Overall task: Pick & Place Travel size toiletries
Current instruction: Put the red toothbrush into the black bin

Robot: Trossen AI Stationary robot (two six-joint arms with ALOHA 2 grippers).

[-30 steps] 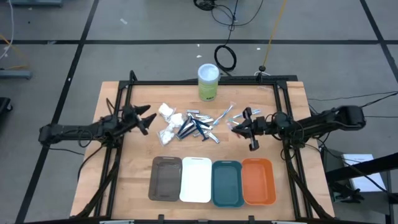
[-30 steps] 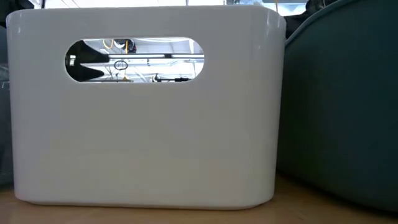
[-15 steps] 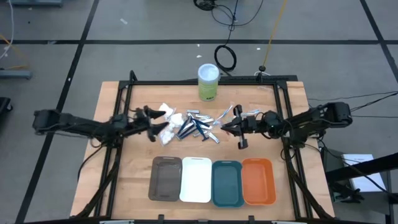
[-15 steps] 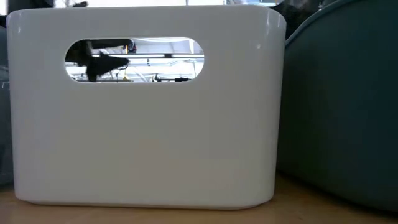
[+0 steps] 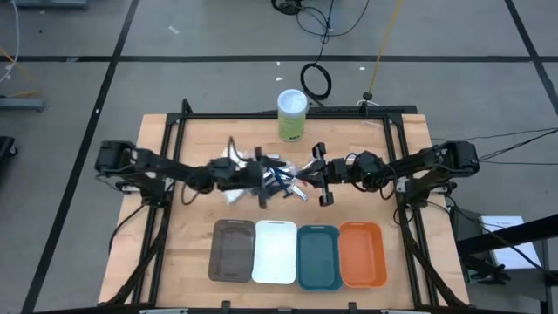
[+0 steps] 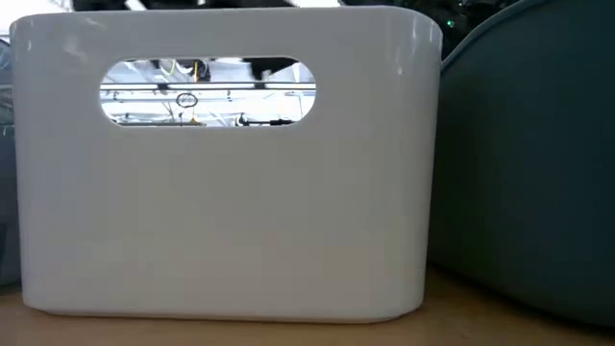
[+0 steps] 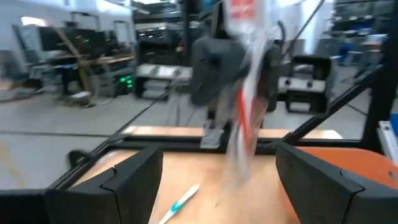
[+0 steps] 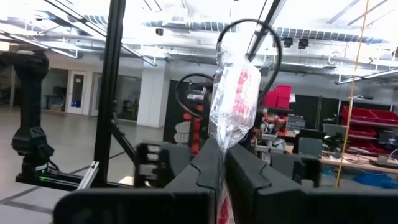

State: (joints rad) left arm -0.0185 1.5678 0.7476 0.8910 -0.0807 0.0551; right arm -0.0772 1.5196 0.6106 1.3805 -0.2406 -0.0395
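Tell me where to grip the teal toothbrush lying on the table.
Take the teal toothbrush across the middle of its slim handle, from straight above: it lies flat, with bare table on either side for the left tool's open fingers.

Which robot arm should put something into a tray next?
Probably the left, after taking the wrapped item from the right gripper. In its wrist view the right gripper is already shut on a clear wrapped item, lifted up. The left gripper is open, holding nothing, over the pile.
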